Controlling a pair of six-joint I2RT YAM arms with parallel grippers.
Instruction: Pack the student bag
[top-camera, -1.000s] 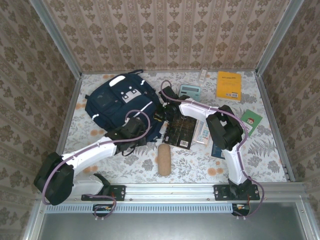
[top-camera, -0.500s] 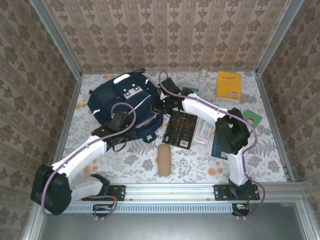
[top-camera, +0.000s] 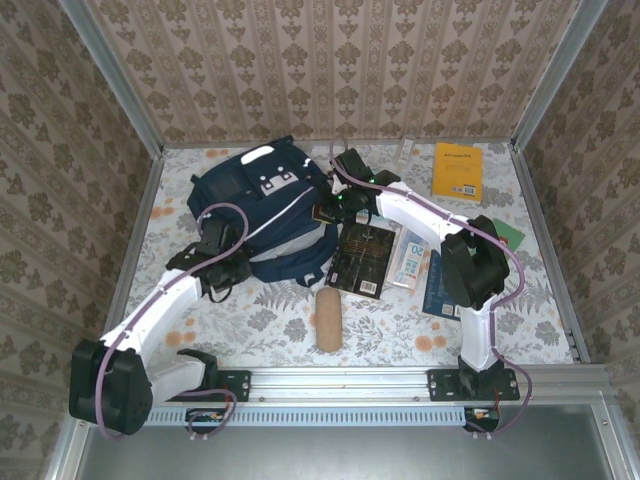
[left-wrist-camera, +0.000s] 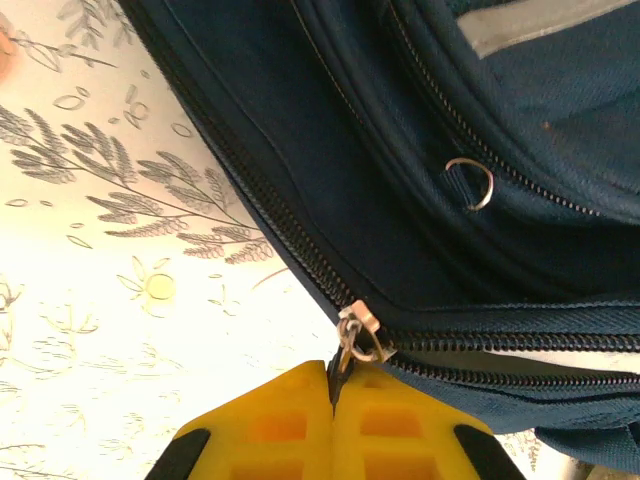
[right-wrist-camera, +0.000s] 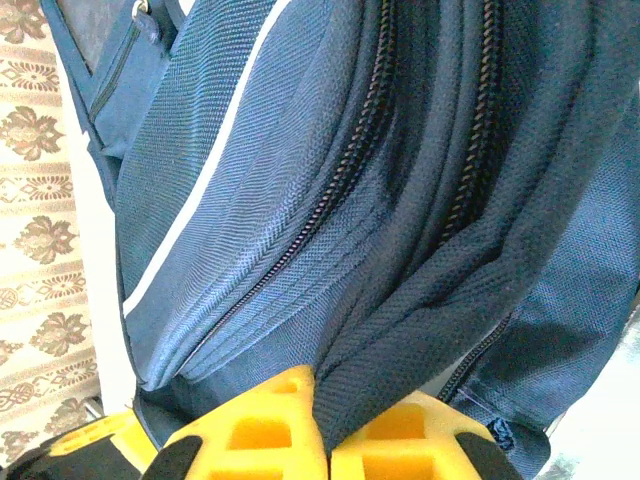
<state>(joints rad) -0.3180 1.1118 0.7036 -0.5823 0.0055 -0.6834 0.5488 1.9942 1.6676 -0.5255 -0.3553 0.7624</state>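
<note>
The student bag (top-camera: 255, 200) lies at the table's far left-centre, and packing is judged barely begun: a black book (top-camera: 362, 258) just beside it, a yellow book (top-camera: 458, 170) and a tan roll (top-camera: 328, 319) are left outside. The left gripper (left-wrist-camera: 335, 400) is pinched on the zipper pull (left-wrist-camera: 358, 340), and the right gripper (right-wrist-camera: 325, 425) is clamped on a fold of bag fabric.

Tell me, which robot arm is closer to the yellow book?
Right. The right fingers pinch the student bag's side facing the yellow book; the left fingers hold a zipper pull on the bag's far side.
</note>
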